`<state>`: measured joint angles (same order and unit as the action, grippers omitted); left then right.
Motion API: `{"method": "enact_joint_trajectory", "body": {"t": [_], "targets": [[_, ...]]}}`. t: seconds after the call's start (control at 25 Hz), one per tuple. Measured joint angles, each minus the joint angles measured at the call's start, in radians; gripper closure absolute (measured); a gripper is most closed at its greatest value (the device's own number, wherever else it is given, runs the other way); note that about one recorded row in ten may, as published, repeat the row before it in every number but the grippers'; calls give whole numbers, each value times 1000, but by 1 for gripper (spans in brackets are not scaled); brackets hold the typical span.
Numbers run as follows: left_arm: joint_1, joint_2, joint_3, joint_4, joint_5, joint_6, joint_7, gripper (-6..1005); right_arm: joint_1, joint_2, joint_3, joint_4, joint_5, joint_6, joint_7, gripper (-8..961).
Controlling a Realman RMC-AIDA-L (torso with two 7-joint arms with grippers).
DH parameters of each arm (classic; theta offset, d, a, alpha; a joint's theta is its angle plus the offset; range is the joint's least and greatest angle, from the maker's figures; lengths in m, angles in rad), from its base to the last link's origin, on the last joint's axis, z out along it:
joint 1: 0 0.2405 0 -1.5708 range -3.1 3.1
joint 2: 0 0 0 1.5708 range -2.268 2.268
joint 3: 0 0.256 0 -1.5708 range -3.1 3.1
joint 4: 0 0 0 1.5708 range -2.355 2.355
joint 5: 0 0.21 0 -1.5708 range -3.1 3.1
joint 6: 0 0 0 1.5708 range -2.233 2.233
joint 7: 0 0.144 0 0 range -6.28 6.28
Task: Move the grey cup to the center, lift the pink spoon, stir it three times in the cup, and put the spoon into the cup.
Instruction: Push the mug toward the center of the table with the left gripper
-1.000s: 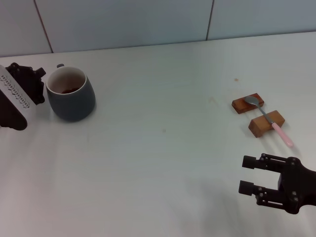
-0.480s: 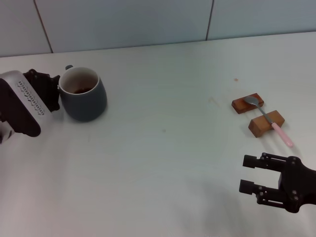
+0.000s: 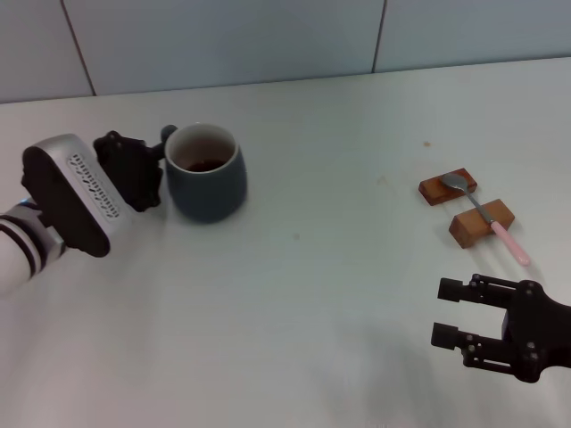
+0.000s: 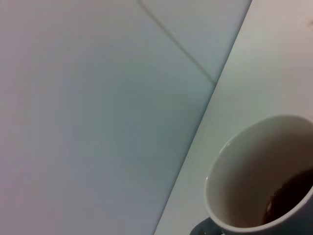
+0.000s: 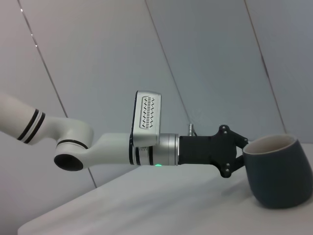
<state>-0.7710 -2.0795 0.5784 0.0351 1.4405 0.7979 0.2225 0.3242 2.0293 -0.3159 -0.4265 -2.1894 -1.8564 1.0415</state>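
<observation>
While the right gripper hangs open near the worktop's front right corner, the spoon lies across two wooden blocks beyond; the left gripper grips the cup towards the back left, fingertips hidden.

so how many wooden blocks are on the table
2, both on the robot's right side. One block sits farther back under the spoon bowl; the other block sits nearer, under the spoon's neck. None seems hidden.

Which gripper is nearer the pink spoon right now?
Right. The right gripper hovers open just in front of the spoon, which lies across two wooden blocks. The left gripper is across the table, at the grey cup's handle.
</observation>
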Motion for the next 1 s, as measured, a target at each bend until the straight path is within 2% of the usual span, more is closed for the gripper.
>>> {"method": "enact_joint_trajectory", "body": {"t": [0.6,1.0], "targets": [[-76,-1,-4,-135,12,46,9,995,5,-2,0,0,-1,-3,0,286],[-90,-1,-16,-193,90,93,4,996,6,-1,2,0,0,-3,0,287]]}}
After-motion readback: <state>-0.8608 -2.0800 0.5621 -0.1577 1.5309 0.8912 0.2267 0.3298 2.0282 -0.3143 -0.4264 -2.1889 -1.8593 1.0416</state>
